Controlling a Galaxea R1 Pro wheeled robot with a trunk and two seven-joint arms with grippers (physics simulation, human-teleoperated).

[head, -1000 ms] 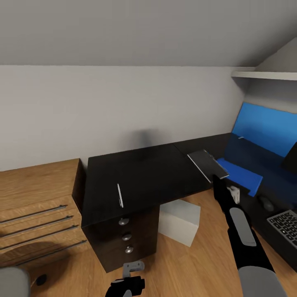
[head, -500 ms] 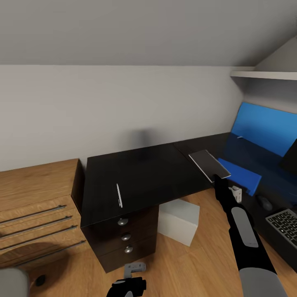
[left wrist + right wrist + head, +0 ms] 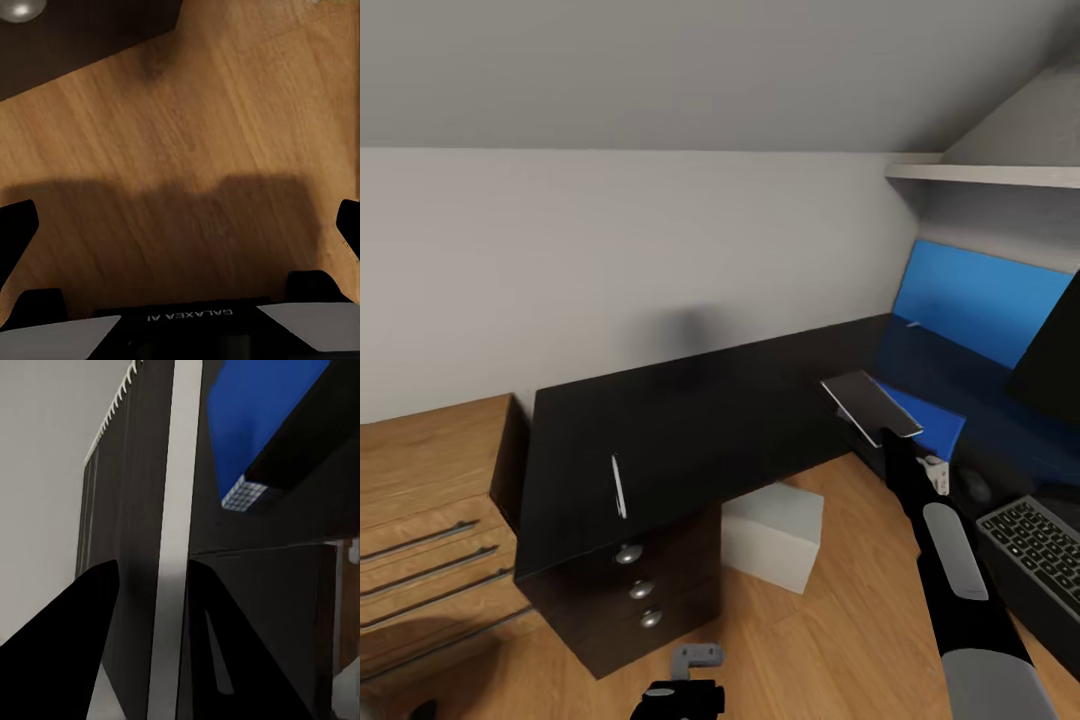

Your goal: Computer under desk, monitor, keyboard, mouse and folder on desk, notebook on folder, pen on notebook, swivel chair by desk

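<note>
Since a second ago, view swung right; notebook carried nearer the blue folder on the surface. Right gripper jaws pinch the notebook's edge. Left gripper jaws wide apart, holding nothing, above wood floor. Pen lies apart on the surface.

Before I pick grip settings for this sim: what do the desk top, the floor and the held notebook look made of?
The desk top looks like glossy black laminate, faintly mirroring the blue panel. The floor looks like matte wood planking with visible grain. The notebook in the right gripper looks like thin grey card or plastic; that is uncertain.
</note>
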